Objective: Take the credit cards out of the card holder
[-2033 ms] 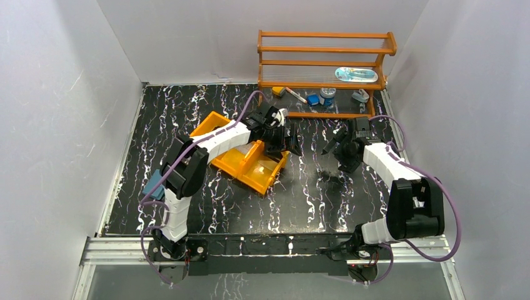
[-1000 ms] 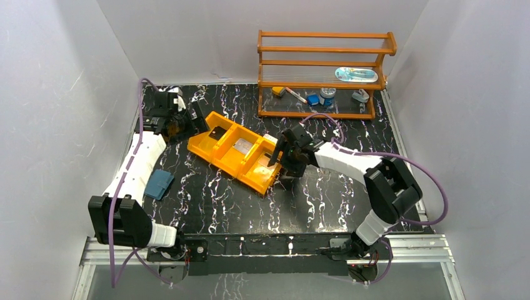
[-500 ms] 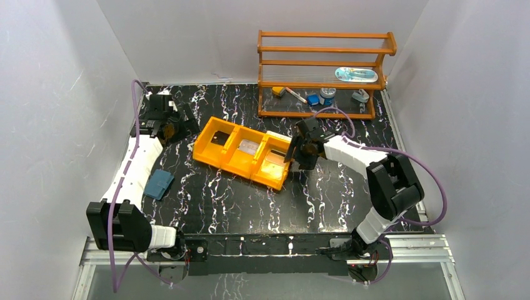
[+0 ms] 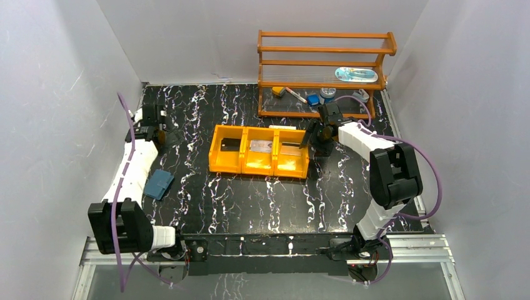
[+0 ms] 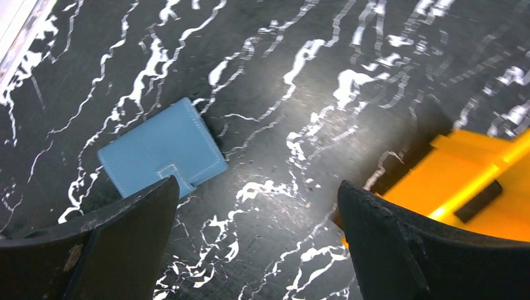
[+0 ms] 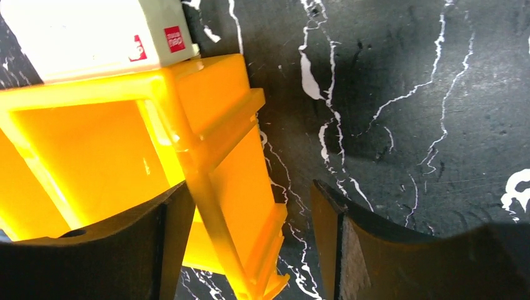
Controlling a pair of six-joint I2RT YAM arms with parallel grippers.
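Near the left edge of the glossy black tabletop (image 4: 250, 200) with white marble veining lies the small flat slate-blue card holder (image 4: 159, 184), folded shut, its stitched face and little closing tab turned upward. Farther back on that side is the left gripper (image 4: 167, 134), its matte black fingers (image 5: 119, 250) spread wide with nothing between them. Its wrist view shows the holder on the table close to one fingertip.

At the middle stands a long glossy orange plastic tray (image 4: 259, 170) of three square compartments. Thin flat cards (image 4: 261, 146) lie in it: a dark one on the left, a silvery one in the middle and a greyish one on the right.

The right gripper (image 4: 310, 139) straddles the tray's right end wall, one finger inside and the other outside with a dark gap beside it, so the jaws are parted, not clamped. A white box (image 6: 94, 31) with a red mark touches the tray's far rim.
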